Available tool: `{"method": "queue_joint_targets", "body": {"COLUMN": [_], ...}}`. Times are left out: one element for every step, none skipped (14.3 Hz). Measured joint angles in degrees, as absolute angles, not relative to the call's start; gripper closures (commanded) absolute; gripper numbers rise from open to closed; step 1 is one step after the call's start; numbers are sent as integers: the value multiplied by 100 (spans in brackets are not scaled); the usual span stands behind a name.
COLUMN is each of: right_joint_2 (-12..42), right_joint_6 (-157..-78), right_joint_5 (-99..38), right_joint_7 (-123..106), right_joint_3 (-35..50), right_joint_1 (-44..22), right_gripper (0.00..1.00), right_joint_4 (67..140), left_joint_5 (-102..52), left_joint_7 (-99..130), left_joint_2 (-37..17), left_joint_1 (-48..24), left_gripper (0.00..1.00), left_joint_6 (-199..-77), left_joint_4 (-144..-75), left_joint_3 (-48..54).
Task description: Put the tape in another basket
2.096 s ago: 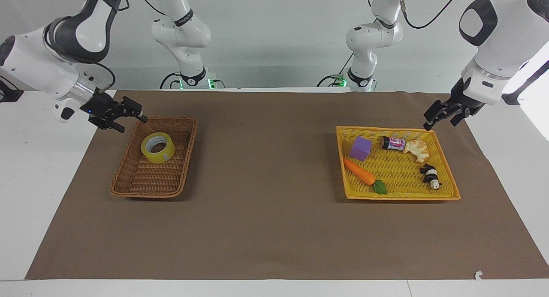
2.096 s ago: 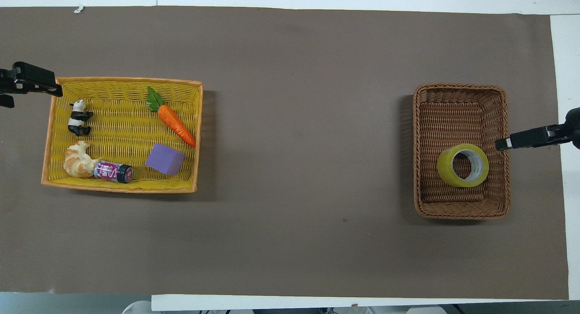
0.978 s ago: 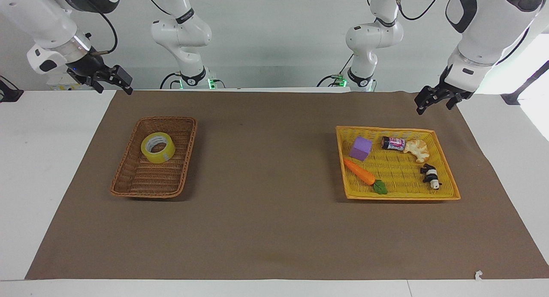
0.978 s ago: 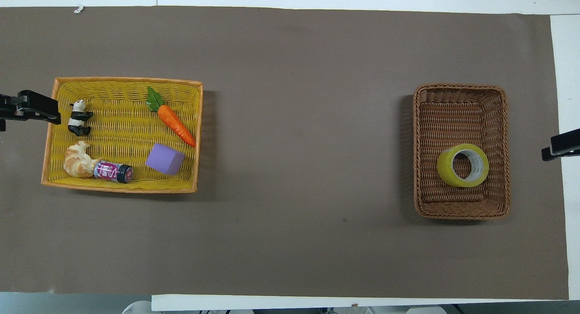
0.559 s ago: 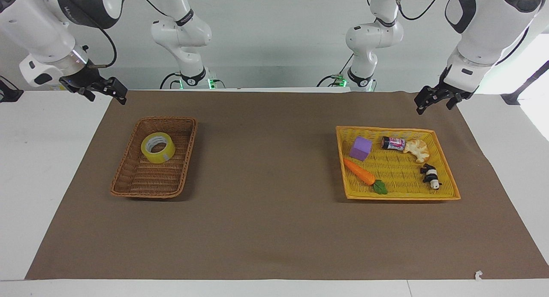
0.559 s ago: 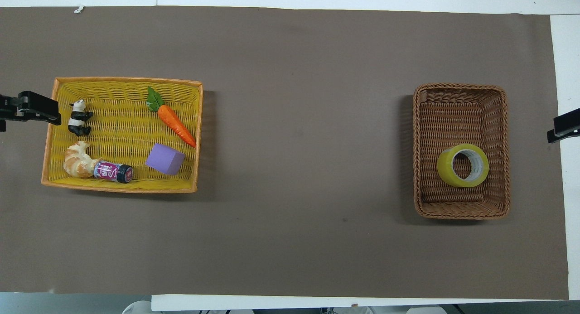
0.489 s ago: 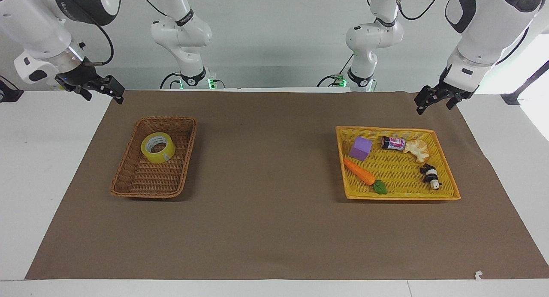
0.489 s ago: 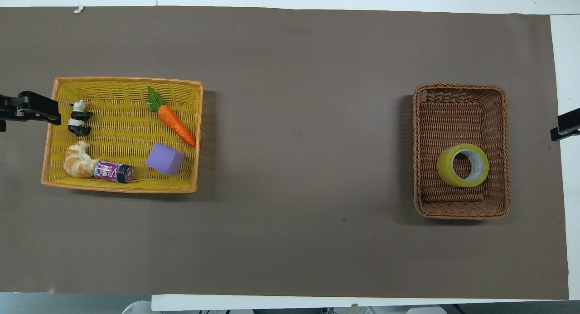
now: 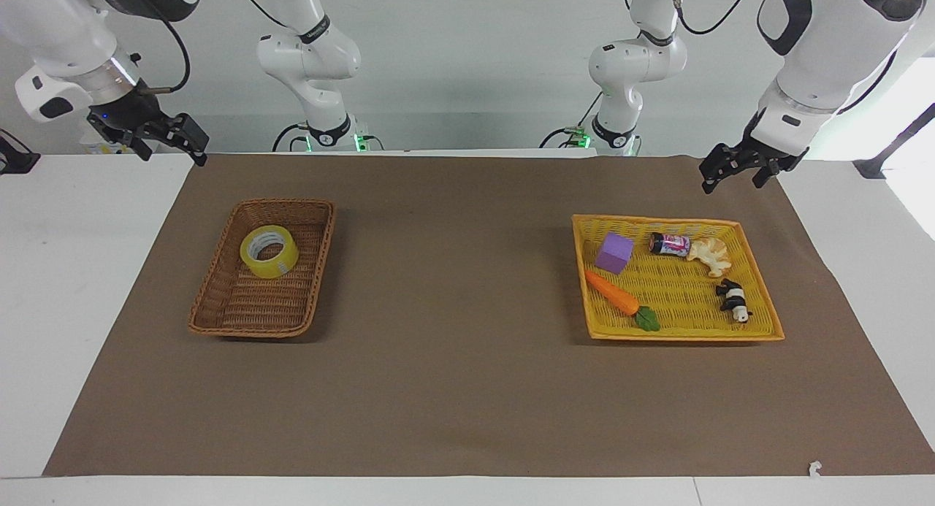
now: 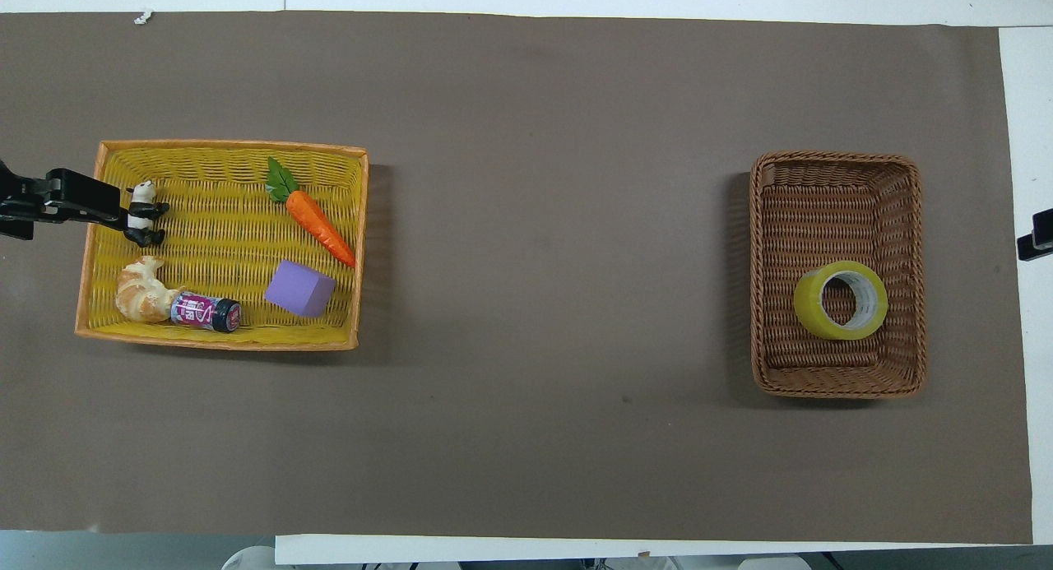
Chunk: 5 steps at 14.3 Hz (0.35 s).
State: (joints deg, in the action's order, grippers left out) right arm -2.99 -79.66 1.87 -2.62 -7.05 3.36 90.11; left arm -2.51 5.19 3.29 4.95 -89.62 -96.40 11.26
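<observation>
The tape (image 9: pixel 269 252) sits in the brown basket (image 9: pixel 219 301), at the left of the facing view, in the part of it nearer the robots, lying tilted with its white core showing. Up in the top left corner of that view the right gripper (image 9: pixel 196 150) hangs in the air over the corner of the brown mat (image 9: pixel 453 389), empty, fingers spread. Over at the upper right, the left gripper (image 9: pixel 722 174) hovers above the mat just past the yellow basket (image 9: pixel 683 335), also parted and holding nothing. In that yellow basket: a purple block (image 9: pixel 613 253), a carrot (image 9: pixel 612 293), a small can (image 9: pixel 670 244) touching a croissant (image 9: pixel 710 255), and a panda figure (image 9: pixel 734 300).
</observation>
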Motion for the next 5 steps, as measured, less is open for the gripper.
{"method": "queue_joint_targets", "body": {"right_joint_2": [-330, -339, -336, -334, -332], "right_joint_6": [-7960, -7956, -7956, -7956, -7956], "right_joint_5": [187, 187, 187, 187, 187], "right_joint_7": [-262, -262, -262, -262, -262], "right_joint_3": [-705, -704, -704, -704, -704], "right_joint_1": [336, 336, 336, 336, 336], "right_gripper": [0, 0, 0, 0, 0], "right_joint_4": [9016, 9022, 9032, 9043, 9048], "left_joint_5": [-312, -341, -348, -348, -348], "left_joint_7": [490, 475, 472, 472, 472], "left_joint_2": [329, 329, 329, 330, 333], "left_joint_1": [496, 496, 496, 496, 496], "left_gripper": [0, 0, 0, 0, 0], "left_joint_6": [-8957, -8954, -8953, -8953, -8954], "left_joint_4": [-9640, -9640, -9640, -9642, -9648], "left_joint_3": [1116, 1113, 1113, 1113, 1113]}}
